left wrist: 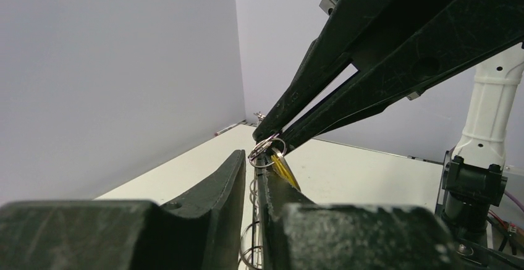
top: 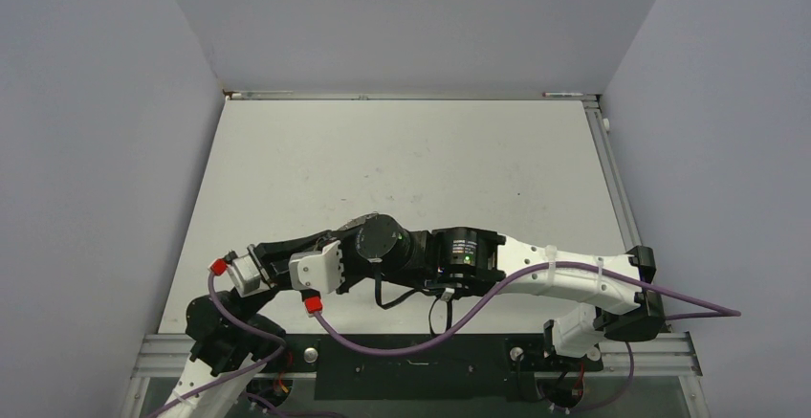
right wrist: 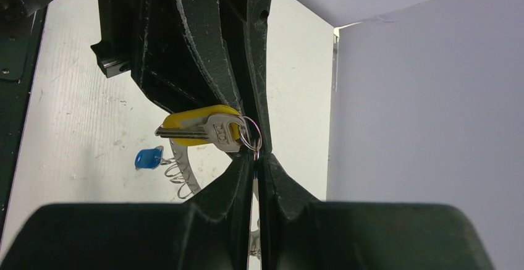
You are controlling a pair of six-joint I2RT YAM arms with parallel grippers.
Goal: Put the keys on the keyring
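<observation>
key [right wrist: 204,131] on small ring [right wrist: 250,135] between left end effector [left wrist: 250,159] and right end effector [left wrist: 273,139]

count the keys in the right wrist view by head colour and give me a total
silver-headed key: 1
total: 1

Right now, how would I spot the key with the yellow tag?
Find where the left pincer and right pincer meet tip to tip above the table. The yellow tag sticks out sideways there, by a small wire ring; the silver key overlapping it lacks colour.
</observation>
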